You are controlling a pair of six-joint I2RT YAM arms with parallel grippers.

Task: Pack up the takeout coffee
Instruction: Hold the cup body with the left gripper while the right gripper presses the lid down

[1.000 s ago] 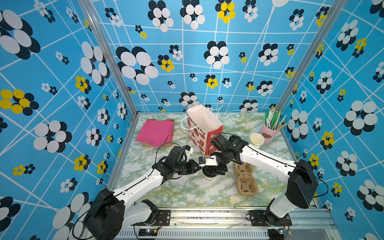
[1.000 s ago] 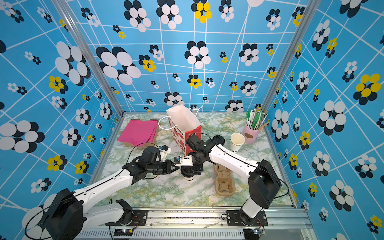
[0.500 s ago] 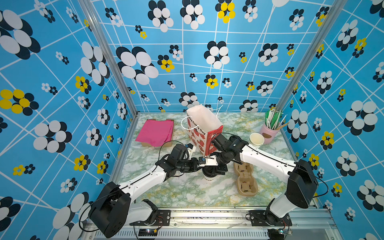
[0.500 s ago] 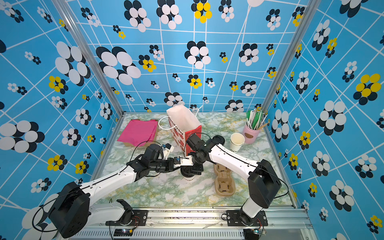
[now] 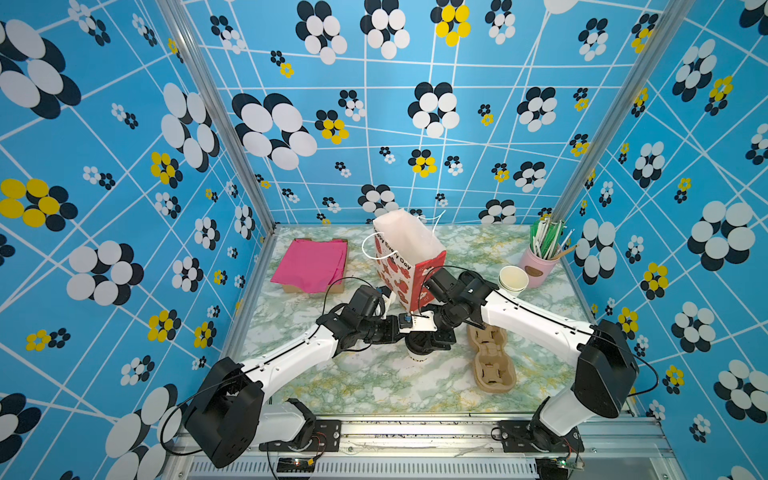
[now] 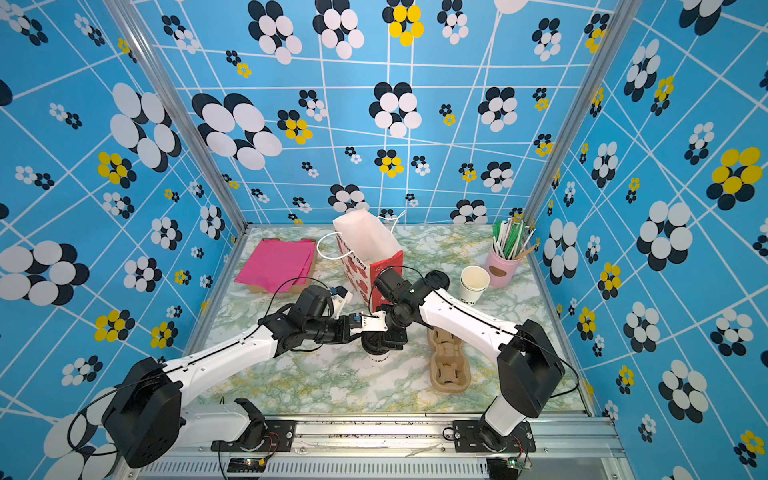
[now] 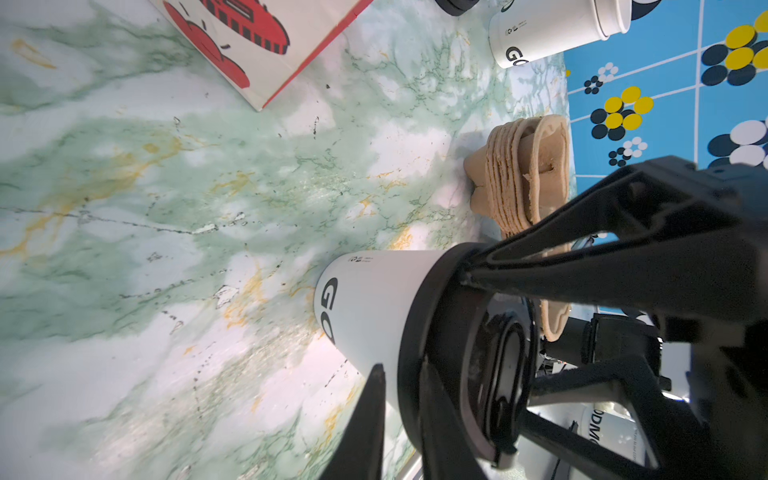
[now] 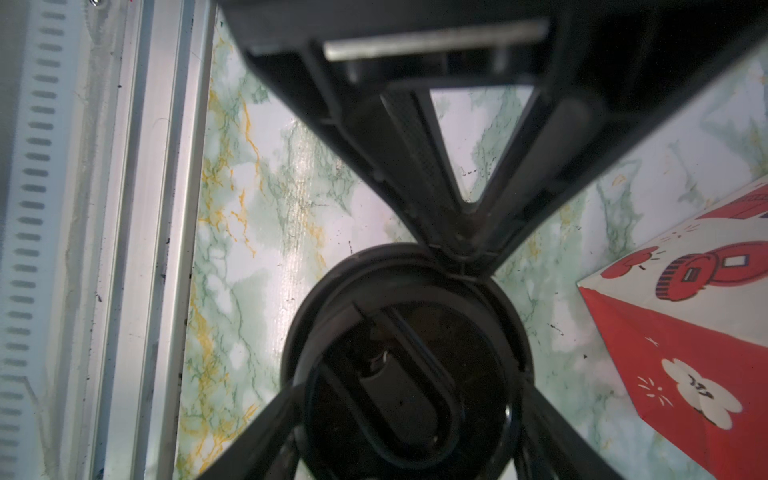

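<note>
"Looking in a top view, where does the takeout coffee (image 5: pixel 417 356) stand?"

"Upright on the marbled table (image 5: pixel 374 386), a little toward 6 o'clock from the middle, with the red-and-white paper bag (image 5: pixel 409 253) near it at 12 o'clock."

"What is at its 3 o'clock?"

"A stack of brown pulp cup carriers (image 5: pixel 490 361), close but apart. Some lidless cups (image 5: pixel 513 279) and a pink pot of straws (image 5: pixel 538 272) sit further off at 2 o'clock; a pink sheet (image 5: pixel 309 266) lies at 10 o'clock."

"And the right gripper (image 5: pixel 428 340)?"

"It points down over the cup from 2 o'clock, jaws spread wide across the black lid (image 8: pixel 469 324), a fingertip against the rim on either side, clamping it."

"The left gripper (image 7: pixel 402 399)?"

"It slants down from 9 o'clock, jaws nearly together, pinching the lid's rim: one finger on top, one under the rim."

"Is the cup lifted?"

"No, the left wrist view shows its base on the table."
</note>
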